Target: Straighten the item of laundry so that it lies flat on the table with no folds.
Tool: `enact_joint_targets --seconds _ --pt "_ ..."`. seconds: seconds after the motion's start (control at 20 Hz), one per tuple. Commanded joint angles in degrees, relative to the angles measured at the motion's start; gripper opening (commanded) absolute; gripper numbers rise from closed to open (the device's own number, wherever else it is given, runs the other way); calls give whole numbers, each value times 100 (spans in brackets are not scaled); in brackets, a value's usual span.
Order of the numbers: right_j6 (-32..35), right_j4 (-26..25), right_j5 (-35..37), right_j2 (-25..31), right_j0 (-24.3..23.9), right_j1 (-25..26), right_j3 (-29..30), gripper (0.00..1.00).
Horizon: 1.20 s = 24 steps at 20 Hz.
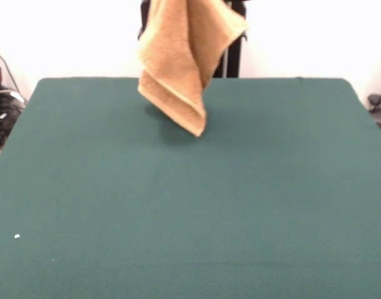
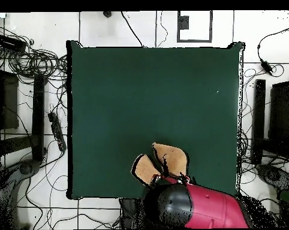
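The golden-tan towel (image 1: 178, 56) hangs bunched and folded in the air over the far middle of the dark green table (image 1: 190, 218). Its lowest corner dangles just above the cloth and casts a shadow there. Its top runs out of the front view's upper edge, so the gripper is cut off there. In the overhead view the towel (image 2: 168, 159) shows as two tan lobes near the table's (image 2: 147, 96) bottom edge, right against the red and black arm (image 2: 195, 206). The arm's head covers the gripper that holds the towel up.
The black pedestal (image 1: 234, 56) stands behind the towel. A small white speck (image 1: 17, 236) lies on the near left of the table. Cables and black equipment (image 2: 27, 90) crowd the floor on both sides of the table.
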Motion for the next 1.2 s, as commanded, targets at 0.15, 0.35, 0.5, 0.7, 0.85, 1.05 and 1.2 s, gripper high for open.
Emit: enact_joint_targets --seconds 0.15,0.35,0.5,0.7,0.85,1.05,1.2 --pt "-1018 -472 -1097 846 -888 869 580 0" --pt "-1106 -773 -1037 1083 -1107 1020 252 0" --pt "-982 -964 -1044 1217 -1109 1193 74 0" --pt "-499 -1132 -1321 1288 -969 1443 70 0" --pt "-62 -1157 -1541 1261 -774 1610 119 0" --pt "233 -947 -1513 1223 -679 1605 230 0" --pt "313 -749 -1231 1198 -565 1342 337 0"
